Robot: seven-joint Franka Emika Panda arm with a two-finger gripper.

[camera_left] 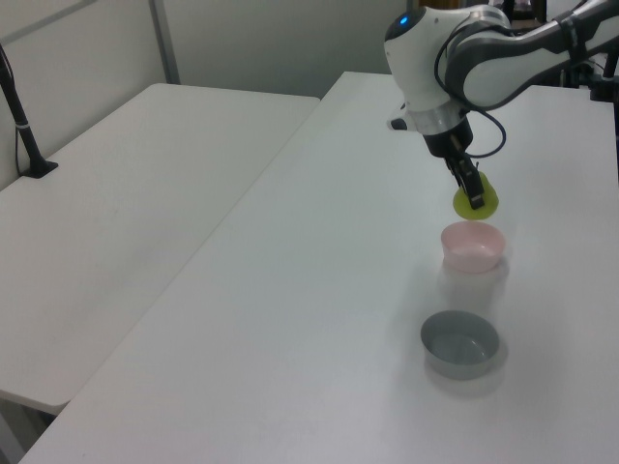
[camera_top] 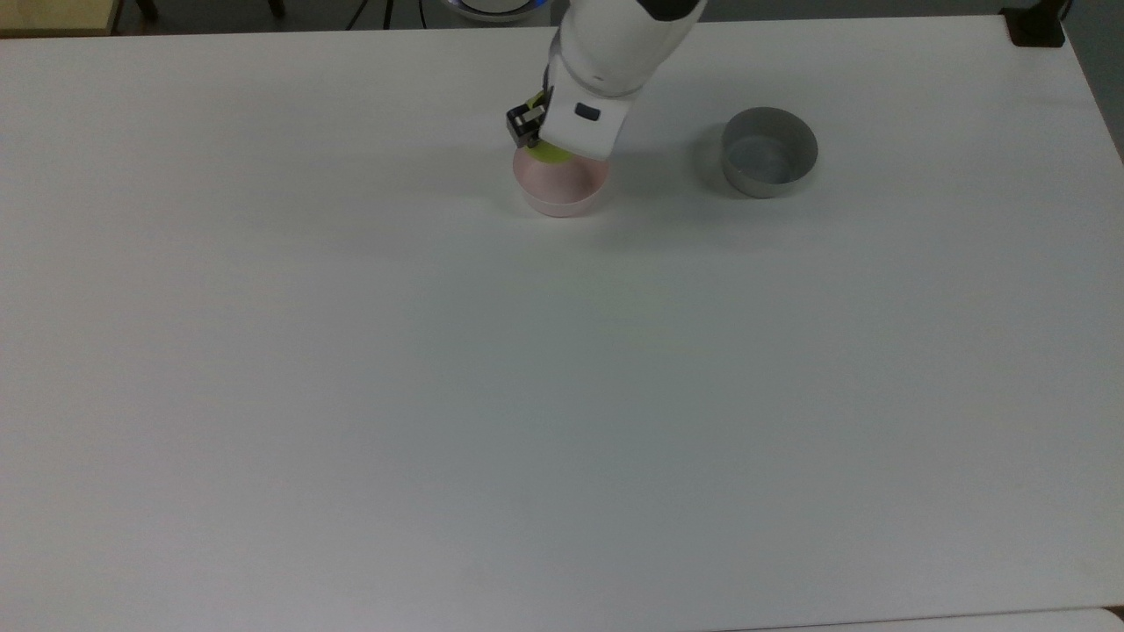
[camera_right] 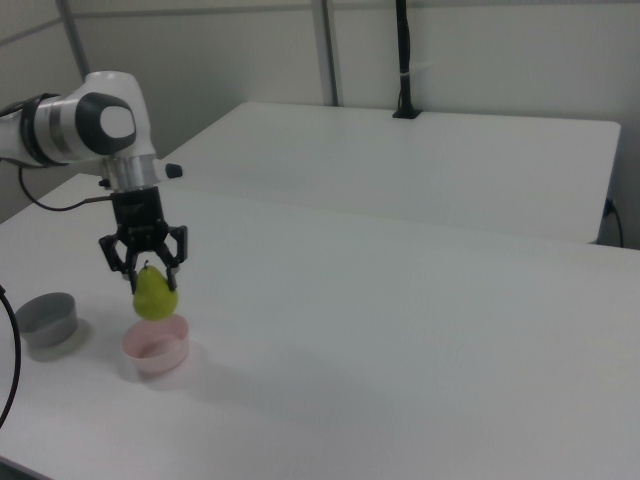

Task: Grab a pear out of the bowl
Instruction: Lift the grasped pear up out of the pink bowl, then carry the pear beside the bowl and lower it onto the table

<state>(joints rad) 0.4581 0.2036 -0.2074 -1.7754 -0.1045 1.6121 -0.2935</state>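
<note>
Two bowls sit on the white table [camera_right: 420, 330], and in the right view's left-to-right order it's the grey bowl [camera_right: 46, 318] first, then the pink bowl [camera_right: 156, 345]. Just above the pink one, clear of its rim, hangs the pear [camera_right: 154, 294], pinched near its top by the gripper [camera_right: 145, 270], stem end up.

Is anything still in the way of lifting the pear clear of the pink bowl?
Nothing visible. The end effector is shut on the pear, which hangs above the pink bowl with a gap over its rim. The grey bowl stands apart on the right view's left, away from the lift path.
</note>
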